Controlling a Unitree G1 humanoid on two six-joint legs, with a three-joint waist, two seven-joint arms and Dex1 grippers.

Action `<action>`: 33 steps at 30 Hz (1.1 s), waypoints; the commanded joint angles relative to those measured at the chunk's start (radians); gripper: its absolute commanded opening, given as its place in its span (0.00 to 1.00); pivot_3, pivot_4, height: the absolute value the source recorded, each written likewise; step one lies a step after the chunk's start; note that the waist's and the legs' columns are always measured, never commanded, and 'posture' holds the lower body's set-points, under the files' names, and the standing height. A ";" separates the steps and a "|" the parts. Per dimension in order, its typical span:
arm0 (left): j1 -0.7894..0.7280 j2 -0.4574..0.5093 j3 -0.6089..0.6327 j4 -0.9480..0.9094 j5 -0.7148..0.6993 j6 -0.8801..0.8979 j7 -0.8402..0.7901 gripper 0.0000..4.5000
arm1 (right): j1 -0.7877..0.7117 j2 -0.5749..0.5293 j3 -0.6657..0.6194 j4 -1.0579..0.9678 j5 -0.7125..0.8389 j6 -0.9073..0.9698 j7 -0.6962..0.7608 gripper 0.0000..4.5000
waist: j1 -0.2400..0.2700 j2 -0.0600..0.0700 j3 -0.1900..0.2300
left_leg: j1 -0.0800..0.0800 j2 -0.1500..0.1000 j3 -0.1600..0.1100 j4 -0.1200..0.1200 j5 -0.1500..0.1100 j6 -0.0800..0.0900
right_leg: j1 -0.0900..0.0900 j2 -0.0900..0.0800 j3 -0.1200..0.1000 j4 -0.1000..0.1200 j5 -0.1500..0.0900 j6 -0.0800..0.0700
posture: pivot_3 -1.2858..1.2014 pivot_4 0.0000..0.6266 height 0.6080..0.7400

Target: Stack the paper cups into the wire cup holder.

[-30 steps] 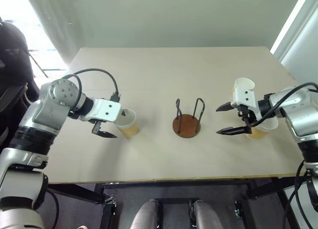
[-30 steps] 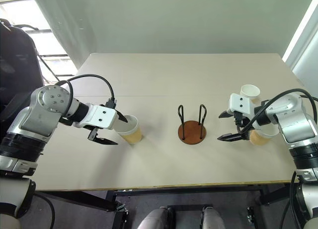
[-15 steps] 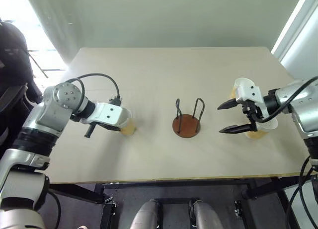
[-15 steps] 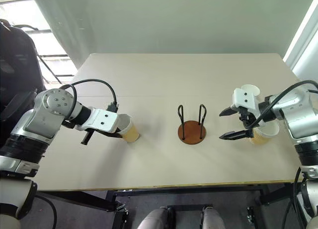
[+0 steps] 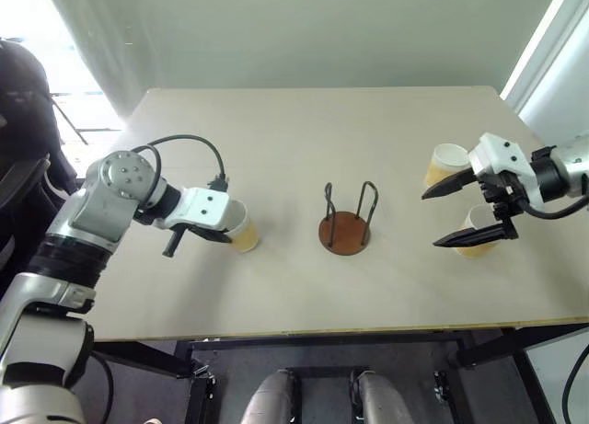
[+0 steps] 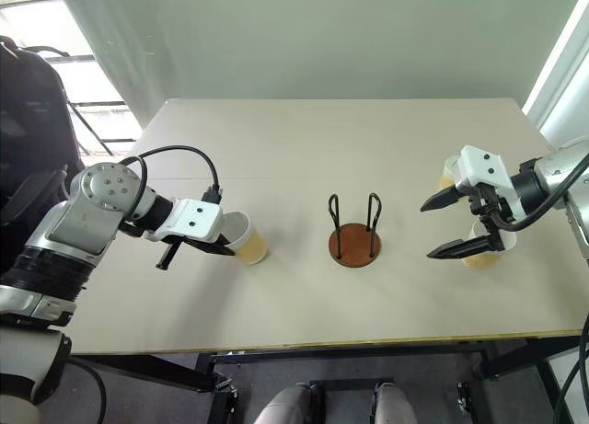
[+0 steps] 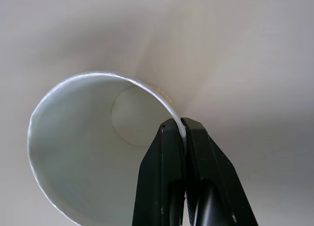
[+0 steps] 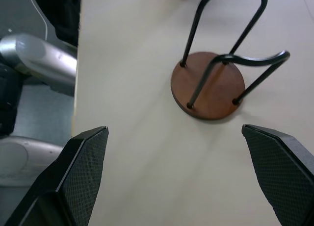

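We have the left pincer [image 7: 182,133] clenched on the rim of a tan-yellow tapered paper cup [image 5: 241,229] with a white inside. One black finger [image 7: 164,152] lies inside the wall and the other outside, so the thin paper is pinched between them. The cup sits on the pale bench [image 5: 276,148] on our left side, tipped a little toward the pincer.

The right pincer [image 5: 467,214] is spread wide and grasps nothing. It hangs above the bench just beside two more tan-yellow paper cups, one [image 5: 445,164] further back and one [image 5: 476,233] partly hidden behind the lower finger.

The wire cup holder [image 5: 348,223], a rust-brown round disc with thin black upright wire loops, stands empty in the middle, well apart from every cup.

We judge these cups very light and soft-walled. A hard squeeze across the body would likely dent them, and the smooth tapered side may slide out of the fingers. The rolled rim is the stiffest part, so the rim pinch we have now looks like a sound hold, though the cup can swing from it. The holder also looks light, so we expect a cup knocked against the loops could shove or tip it. We would lower each cup straight down between the wires.
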 commanded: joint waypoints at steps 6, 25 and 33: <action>-0.102 -0.004 -0.010 -0.013 -0.088 0.079 -0.036 0.02 | -0.034 0.023 -0.052 0.071 0.016 0.002 0.000 1.00 | 0.000 0.000 0.000 | 0.000 0.000 0.000 0.001 0.002 0.004 | 0.000 0.000 0.000 0.000 0.000 0.000 | 0.52 0.24 1.00; -0.352 -0.050 -0.043 0.123 -0.227 0.163 -0.036 0.02 | 0.018 0.056 -0.106 0.155 0.011 -0.024 -0.034 1.00 | 0.001 0.000 0.000 | -0.001 0.000 0.000 0.001 0.003 0.009 | 0.000 0.000 0.000 0.000 -0.001 0.002 | 0.52 0.24 1.00; -0.595 -0.185 -0.113 0.344 -0.266 0.104 -0.036 0.02 | 0.027 0.062 -0.106 0.152 -0.003 -0.029 -0.041 1.00 | 0.005 0.000 0.000 | -0.003 0.000 0.000 0.004 0.002 0.011 | 0.000 0.000 0.000 -0.001 -0.003 0.004 | 0.52 0.24 1.00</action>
